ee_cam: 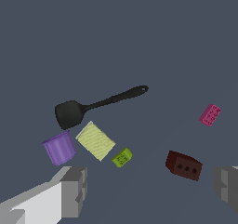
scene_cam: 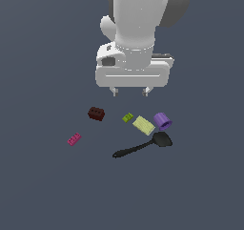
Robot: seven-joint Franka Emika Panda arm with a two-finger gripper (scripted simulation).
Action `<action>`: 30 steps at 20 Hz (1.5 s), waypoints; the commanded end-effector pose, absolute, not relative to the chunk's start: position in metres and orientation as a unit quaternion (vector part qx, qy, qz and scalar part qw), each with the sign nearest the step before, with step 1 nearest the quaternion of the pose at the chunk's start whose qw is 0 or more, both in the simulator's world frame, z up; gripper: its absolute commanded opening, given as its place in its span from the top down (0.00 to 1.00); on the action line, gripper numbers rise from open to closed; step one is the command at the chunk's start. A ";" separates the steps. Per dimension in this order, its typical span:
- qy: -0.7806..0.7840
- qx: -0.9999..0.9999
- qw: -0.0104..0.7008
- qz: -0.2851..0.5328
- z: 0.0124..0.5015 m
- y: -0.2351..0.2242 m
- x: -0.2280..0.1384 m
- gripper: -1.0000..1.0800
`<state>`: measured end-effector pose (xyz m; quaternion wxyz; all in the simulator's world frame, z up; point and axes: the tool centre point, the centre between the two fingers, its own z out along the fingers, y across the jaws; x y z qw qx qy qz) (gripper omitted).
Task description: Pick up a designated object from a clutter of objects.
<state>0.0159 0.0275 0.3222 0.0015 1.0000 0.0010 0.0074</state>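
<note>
**Gripper spread above clutter, spatula untouched**

Nearest the ext. cam is the black spatula (scene_cam: 143, 146), flat on the floor (scene_cam: 43, 191). Its thin handle runs toward the ext. view's left and slightly nearer; its broad head sits at the right end. From my seat it's the longest item in the scene, and nothing is gripping it.

Just beyond the head, the purple cup (scene_cam: 162, 121) lies tipped on its side, close to the head; can't tell if they touch. Left of the cup is the pale yellow flat block (scene_cam: 143, 125), near the spatula's neck but apart from it in the wrist view. Left of that, just beside it, is the small green brick (scene_cam: 127, 117). Further left is the dark red brick (scene_cam: 96, 113), clearly apart from the rest. The pink brick (scene_cam: 74, 139) is furthest left and nearer the cam, well apart from everything.

The gripper (scene_cam: 129, 91) hangs above the floor, beyond the clutter in the ext. view, roughly between the dark red brick and the yellow block in left/right terms. Fingers are spread wide w/ nothing between them. In the wrist view I see one finger (ee_cam: 69, 190) and the other at the frame edge, w/ the green and dark red bricks in the gap, lower down. The spatula lies well past the fingertips in that view, no contact.
</note>
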 end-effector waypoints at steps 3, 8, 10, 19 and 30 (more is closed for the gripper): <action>-0.016 1.000 -0.001 0.007 0.315 0.031 0.020 0.04; -0.049 0.999 -0.006 0.005 0.302 0.036 0.026 0.04; -0.067 0.998 -0.008 0.004 0.295 0.039 0.030 0.04; -0.173 0.985 -0.017 -0.001 0.251 0.056 0.048 0.04; -0.311 0.950 -0.019 -0.008 0.190 0.076 0.066 0.04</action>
